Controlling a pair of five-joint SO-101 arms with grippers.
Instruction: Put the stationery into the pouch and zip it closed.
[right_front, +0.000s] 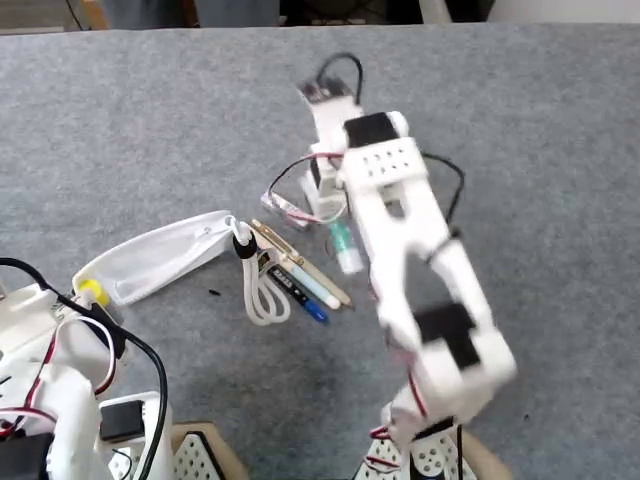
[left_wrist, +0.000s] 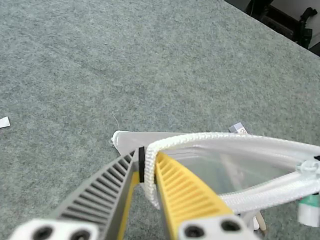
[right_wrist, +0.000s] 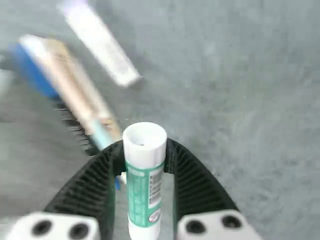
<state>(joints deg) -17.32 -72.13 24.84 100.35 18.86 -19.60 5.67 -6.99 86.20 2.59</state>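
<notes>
The translucent white pouch lies at the left with its zipper open. My left gripper is shut on the pouch's near end, and its grey and yellow fingers pinch the zipper edge of the pouch. A white cord loop hangs from the pouch's other end. Several pens lie side by side just right of it. My right gripper is shut on a green-and-white glue stick, held just above the cloth. The glue stick sits under the right arm, next to the pens.
Grey cloth covers the whole table. A small white strip lies just beyond the pens, also seen as a strip ahead of the right gripper. A tiny white scrap lies far from the pouch.
</notes>
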